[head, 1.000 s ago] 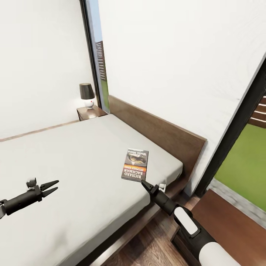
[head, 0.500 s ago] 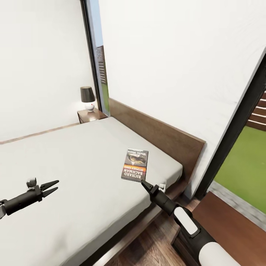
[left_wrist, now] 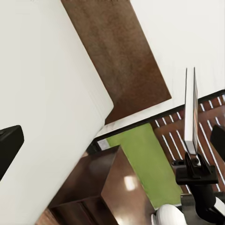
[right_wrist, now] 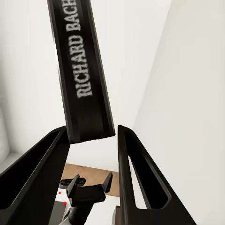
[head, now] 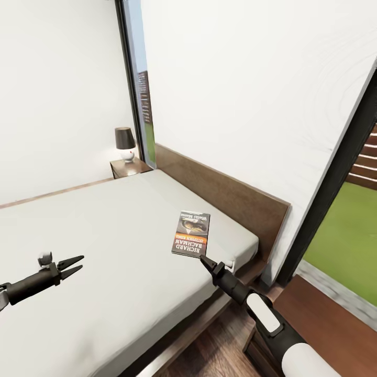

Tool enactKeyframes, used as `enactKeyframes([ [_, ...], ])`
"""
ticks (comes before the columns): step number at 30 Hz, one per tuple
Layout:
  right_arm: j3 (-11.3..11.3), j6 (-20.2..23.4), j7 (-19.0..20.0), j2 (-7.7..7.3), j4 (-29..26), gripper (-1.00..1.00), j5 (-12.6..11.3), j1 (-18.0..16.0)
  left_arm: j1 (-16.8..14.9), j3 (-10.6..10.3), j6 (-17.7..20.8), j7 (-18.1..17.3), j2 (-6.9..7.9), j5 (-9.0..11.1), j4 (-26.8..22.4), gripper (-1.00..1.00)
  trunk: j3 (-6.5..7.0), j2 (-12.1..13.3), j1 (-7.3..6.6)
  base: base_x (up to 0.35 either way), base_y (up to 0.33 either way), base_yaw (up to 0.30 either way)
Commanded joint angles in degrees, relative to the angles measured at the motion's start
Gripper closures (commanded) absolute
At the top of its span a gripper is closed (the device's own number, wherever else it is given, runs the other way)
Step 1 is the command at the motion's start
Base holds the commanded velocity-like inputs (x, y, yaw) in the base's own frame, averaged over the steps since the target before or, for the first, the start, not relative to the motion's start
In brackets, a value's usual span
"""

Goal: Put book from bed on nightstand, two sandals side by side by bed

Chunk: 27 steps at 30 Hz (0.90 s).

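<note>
The book point(head: 191, 233), a dark paperback with an orange band, is held by its lower edge in my right gripper point(head: 201, 258), well above the grey mattress of the bed point(head: 104, 225). In the right wrist view the book's spine point(right_wrist: 82, 70), lettered "RICHARD BACH", sits between the two black fingers. In the left wrist view the book point(left_wrist: 191, 112) shows edge-on, raised on the right gripper point(left_wrist: 194, 171). My left gripper point(head: 73, 265) hovers open over the mattress, well to the left. One nightstand point(head: 130, 167) stands at the far corner. The sandals are out of view.
A dark-shaded lamp point(head: 124, 142) stands on the far nightstand. A glossy dark-brown cabinet top point(head: 324, 314) lies at the lower right beside the bed. Tall dark window frames point(head: 335, 183) flank the white wall. Wood-plank floor point(head: 220, 356) runs along the bed's near edge.
The head camera has shifted, so the room sits slightly lower in the picture. The book and both grippers keep their places.
</note>
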Motion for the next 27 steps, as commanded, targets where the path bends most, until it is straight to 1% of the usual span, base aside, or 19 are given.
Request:
enactKeyframes([
  [1,0.2,0.3,0.0,-0.05,0.0,1.0,-0.6,0.0,0.0,-0.5,0.6,-0.2,-0.05,0.6,0.0,-1.0,0.04,0.0,0.0,0.0,0.0,0.0],
  [27,0.2,0.3,0.1,-0.05,0.5,1.0,-0.6,0.0,0.0,-0.5,0.6,-0.2,-0.3,0.6,0.0,-1.0,2.38,0.0,0.0,0.0,0.0,0.0],
])
